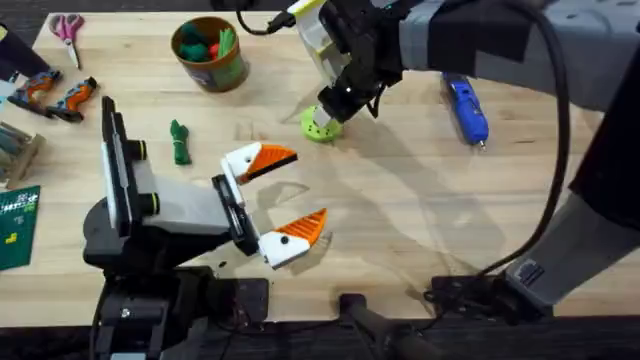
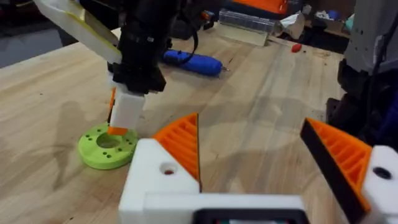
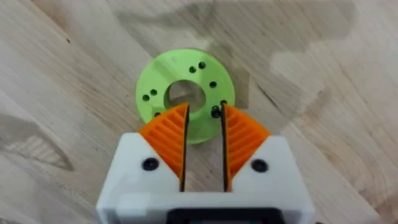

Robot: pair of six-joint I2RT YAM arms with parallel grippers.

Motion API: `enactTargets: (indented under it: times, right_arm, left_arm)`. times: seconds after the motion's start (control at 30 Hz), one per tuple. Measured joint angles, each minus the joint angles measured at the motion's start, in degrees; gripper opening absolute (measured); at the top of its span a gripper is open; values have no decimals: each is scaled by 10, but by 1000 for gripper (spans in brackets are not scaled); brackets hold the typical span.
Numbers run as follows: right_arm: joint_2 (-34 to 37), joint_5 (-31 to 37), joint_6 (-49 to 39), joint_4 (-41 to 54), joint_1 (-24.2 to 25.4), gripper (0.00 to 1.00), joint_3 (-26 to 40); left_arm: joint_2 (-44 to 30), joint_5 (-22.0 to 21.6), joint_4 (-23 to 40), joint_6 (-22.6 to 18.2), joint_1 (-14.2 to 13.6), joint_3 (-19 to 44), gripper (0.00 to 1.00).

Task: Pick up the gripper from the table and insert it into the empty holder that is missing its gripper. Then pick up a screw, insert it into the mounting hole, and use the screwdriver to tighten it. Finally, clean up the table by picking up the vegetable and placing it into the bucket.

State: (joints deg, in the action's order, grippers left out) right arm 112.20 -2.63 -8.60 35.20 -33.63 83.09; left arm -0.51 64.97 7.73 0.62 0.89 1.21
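Left hand (image 1: 272,195): we see its white fingers with orange ribbed pads spread wide apart, holding nothing, low over the pale wooden surface (image 1: 400,200) at centre-left.
Dark green knobbly toy vegetable (image 1: 179,141): lies on the surface, left of the left hand, below the bucket.
Small round brown-gold bucket with green band (image 1: 209,55): stands upright near the far edge, with green and red toy food inside.
Bright green flat plastic ring with holes (image 1: 320,125): lies flat, centre.
Right hand (image 3: 204,119): pads nearly together, a narrow gap between; tips at the ring's rim. Nothing is clamped.
Blue cylindrical electric screwdriver (image 1: 466,109): lies at right, apart from both hands.
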Motion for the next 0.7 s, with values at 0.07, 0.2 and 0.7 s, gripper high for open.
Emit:
enactTargets:
  times: [0.07, 0.2, 0.7]
  right_arm:
    - [0, 0, 0, 0, 0, 302, 0]
    - [0, 0, 0, 0, 0, 302, 0]
    - [5, 2, 0, -2, 0, 7, 1]
  left_arm:
    - [0, 0, 0, 0, 0, 0, 976]
    - [0, 0, 0, 0, 0, 0, 976]
    - [0, 0, 0, 0, 0, 0, 976]
